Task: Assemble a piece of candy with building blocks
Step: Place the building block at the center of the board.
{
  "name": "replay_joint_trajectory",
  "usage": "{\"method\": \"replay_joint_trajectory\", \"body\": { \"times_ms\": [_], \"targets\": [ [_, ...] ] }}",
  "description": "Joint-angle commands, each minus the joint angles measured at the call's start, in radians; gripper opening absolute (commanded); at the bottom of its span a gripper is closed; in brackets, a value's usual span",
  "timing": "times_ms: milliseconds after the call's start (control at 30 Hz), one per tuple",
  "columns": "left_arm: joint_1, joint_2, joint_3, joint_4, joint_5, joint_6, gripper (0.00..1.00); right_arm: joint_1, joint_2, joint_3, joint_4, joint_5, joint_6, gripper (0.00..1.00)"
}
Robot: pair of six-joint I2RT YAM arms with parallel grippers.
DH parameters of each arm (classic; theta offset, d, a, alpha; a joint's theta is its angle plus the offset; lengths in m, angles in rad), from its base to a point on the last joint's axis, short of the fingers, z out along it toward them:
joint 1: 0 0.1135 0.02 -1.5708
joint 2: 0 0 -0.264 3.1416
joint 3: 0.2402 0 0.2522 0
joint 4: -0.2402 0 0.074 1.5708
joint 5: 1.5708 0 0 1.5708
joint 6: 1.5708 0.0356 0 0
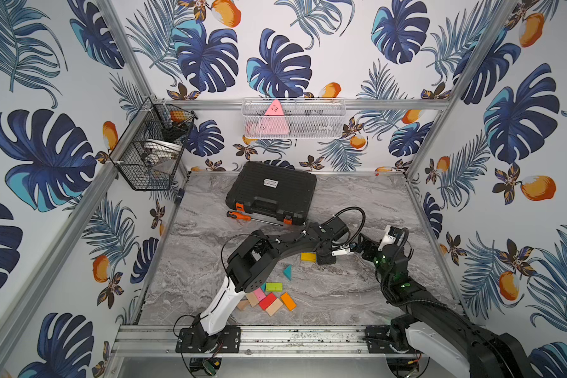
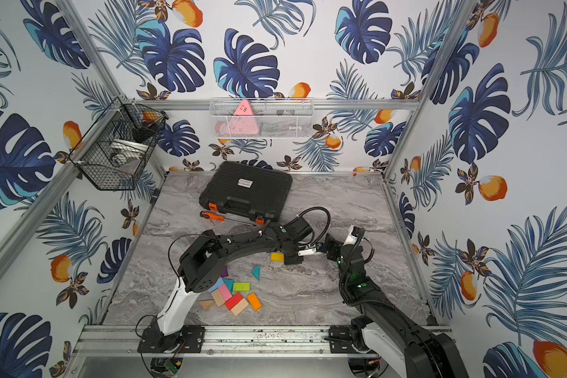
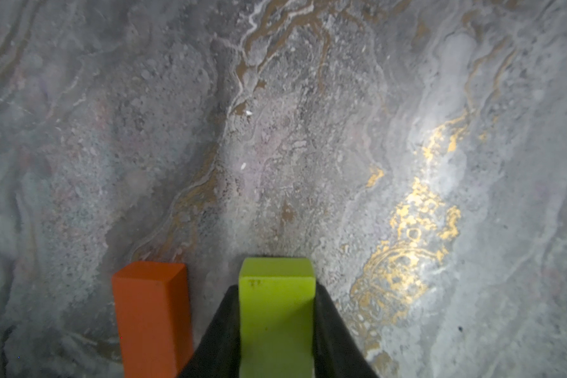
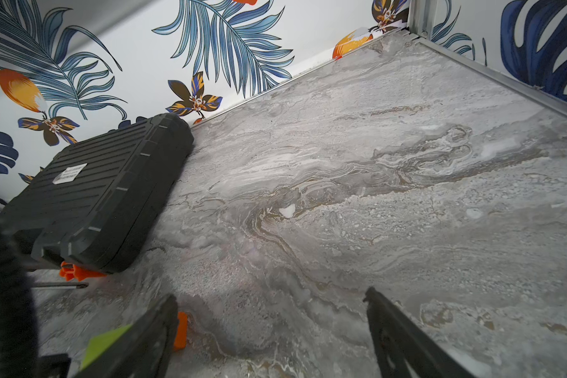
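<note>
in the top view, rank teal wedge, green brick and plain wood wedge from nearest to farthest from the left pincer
1. teal wedge: alone, closest to the left pincer, which grips a yellow-green brick.
2. green brick: on the pile's side facing the pincer.
3. plain wood wedge: farthest, at the pile's far end by the left arm.

Here we go: a brick (image 3: 275, 327) sits between the jaws of my left gripper (image 3: 275, 289), a second brick (image 3: 151, 314) stands just beside it on the table (image 3: 308, 131), and my right gripper (image 4: 271, 294) hangs near, off to the right. Behind the left gripper, back toward my bases, lies a wedge (image 1: 287, 272), and further back a cluster of bricks (image 1: 269, 299) sits partly under my left arm. Ahead and to the left of both grippers the screwdriver (image 1: 243, 216) lies just in front of the case (image 1: 272, 191), which sits furthest from me.
</note>
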Motion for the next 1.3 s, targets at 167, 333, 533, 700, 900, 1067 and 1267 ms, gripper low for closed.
{"method": "replay_joint_trajectory", "body": {
  "times_ms": [167,333,533,700,900,1067,1267],
  "targets": [
    [0.010,0.001,-0.002,-0.088,0.008,0.025,0.30,0.000,0.005,0.011,0.031,-0.007,-0.008,0.92],
    [0.009,0.007,0.001,-0.090,-0.001,0.022,0.35,0.000,0.006,0.008,0.034,-0.008,-0.008,0.92],
    [0.004,-0.014,-0.012,-0.035,-0.020,0.001,0.57,0.001,0.007,0.008,0.036,-0.006,-0.008,0.92],
    [-0.012,-0.028,-0.034,0.010,-0.027,-0.004,0.62,0.000,0.008,0.007,0.038,-0.011,-0.010,0.92],
    [-0.017,-0.049,-0.013,0.009,-0.002,-0.011,0.63,0.000,0.015,0.011,0.038,-0.011,-0.008,0.92],
    [-0.017,-0.085,0.016,-0.020,-0.016,-0.013,0.63,0.001,0.015,0.007,0.042,-0.011,-0.010,0.92],
    [-0.017,-0.139,0.018,-0.028,-0.082,-0.011,0.63,0.000,0.018,0.010,0.042,-0.014,-0.010,0.92]
  ]
}}
